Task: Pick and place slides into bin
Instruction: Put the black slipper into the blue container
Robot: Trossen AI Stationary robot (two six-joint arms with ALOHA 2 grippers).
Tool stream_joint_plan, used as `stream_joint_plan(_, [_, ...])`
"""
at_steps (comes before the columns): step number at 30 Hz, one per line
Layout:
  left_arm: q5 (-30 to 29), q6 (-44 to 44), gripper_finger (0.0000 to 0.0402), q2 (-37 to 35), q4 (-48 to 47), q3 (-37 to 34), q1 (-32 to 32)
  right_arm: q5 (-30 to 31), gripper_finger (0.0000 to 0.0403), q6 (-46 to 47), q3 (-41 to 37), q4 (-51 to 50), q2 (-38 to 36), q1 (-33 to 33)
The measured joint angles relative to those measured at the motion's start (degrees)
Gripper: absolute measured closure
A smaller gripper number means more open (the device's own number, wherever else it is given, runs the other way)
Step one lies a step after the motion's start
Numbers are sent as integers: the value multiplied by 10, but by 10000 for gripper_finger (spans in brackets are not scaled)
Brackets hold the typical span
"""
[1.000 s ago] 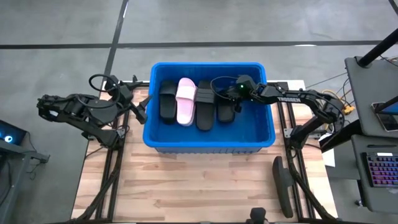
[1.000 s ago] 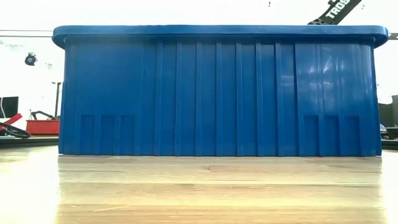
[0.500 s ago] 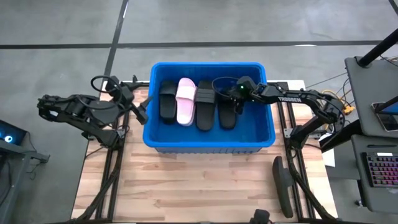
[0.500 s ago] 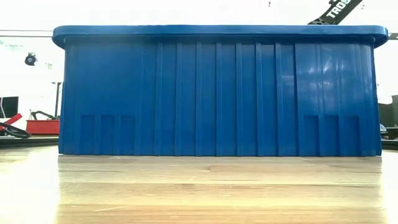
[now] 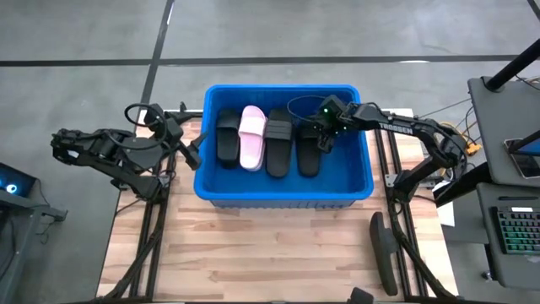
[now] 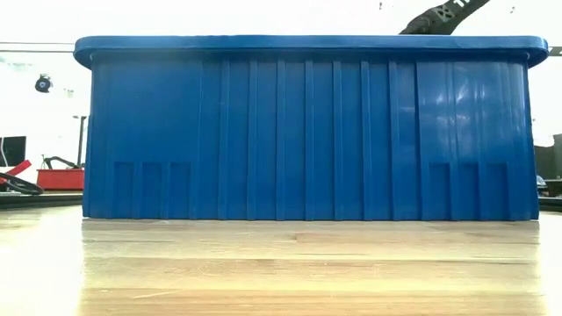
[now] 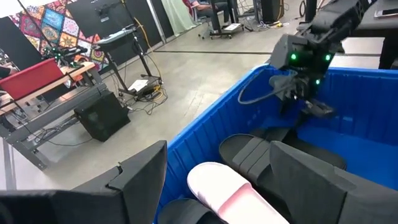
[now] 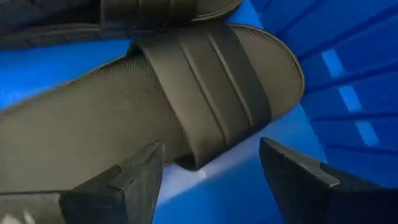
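Our right gripper [image 5: 323, 139] is hanging inside the blue bin [image 5: 364, 173] with its fingers [image 8: 127, 180] spread wide and nothing between them. It is hovering just above the rightmost black slide [image 8: 174, 93], which is lying flat on the bin floor under our wrist camera.

Seen close, that slide is showing a finely pebbled footbed and one broad strap with raised ribs running along it. We are judging it to be light, springy rubber: it should bend rather than break, and a firm pinch should hold without marking it. The ribbed strap looks like the best place to take hold, since it is arching clear of the sole and giving the fingers an edge to close around; the flat sole would be awkward to pinch from above.

Moving outward, four slides are lying side by side across the bin floor in the overhead view: a black slide [image 5: 227, 137] at the left, a pale pink slide [image 5: 251, 137] touching it, another black slide [image 5: 278, 142], then the one below us. The bin itself is smooth, glossy moulded plastic with a rolled rim and ribbed walls, standing on a wooden table [image 5: 253, 253].

Our left gripper [image 5: 187, 150] is waiting just outside the bin's left wall, fingers parted and holding nothing.
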Motion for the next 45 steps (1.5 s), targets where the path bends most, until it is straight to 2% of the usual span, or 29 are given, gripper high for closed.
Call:
stream_joint_plan(5, [1,0,135,0,0,-9,0,-16,153,64,64,-79,-1,0])
stream_joint_plan(7, [0,0,135,0,0,-10,0,-64,157,93,90,-109,-1,0])
stream_joint_plan(11, [1,1,135,0,25,-12,0,-213,165,182,129,-162,-2,12])
stream_joint_plan(13, [1,4,135,0,36,-12,0,-246,169,209,138,-176,-8,34])
stream_joint_plan(15, [1,5,135,0,36,-13,0,-247,171,220,144,-175,-20,67])
stream_joint_plan(18, [1,6,135,0,34,-15,0,-231,172,231,149,-169,-45,123])
stream_joint_plan(23, [1,0,135,5,41,-16,0,-148,172,272,163,-167,-87,223])
stream_joint_plan(29, [0,-13,135,28,68,-16,0,67,172,330,178,-234,-152,366])
stream_joint_plan(32, [-15,-12,135,44,69,-16,0,127,172,400,181,-298,-188,439])
stream_joint_plan(37, [-43,-14,135,75,81,-16,0,143,172,569,175,-381,-239,556])
stream_joint_plan(41, [-46,-14,135,101,111,-16,0,140,172,655,167,-413,-256,642])
stream_joint_plan(45, [-46,-14,135,125,133,-16,0,80,172,690,167,-437,-254,699])
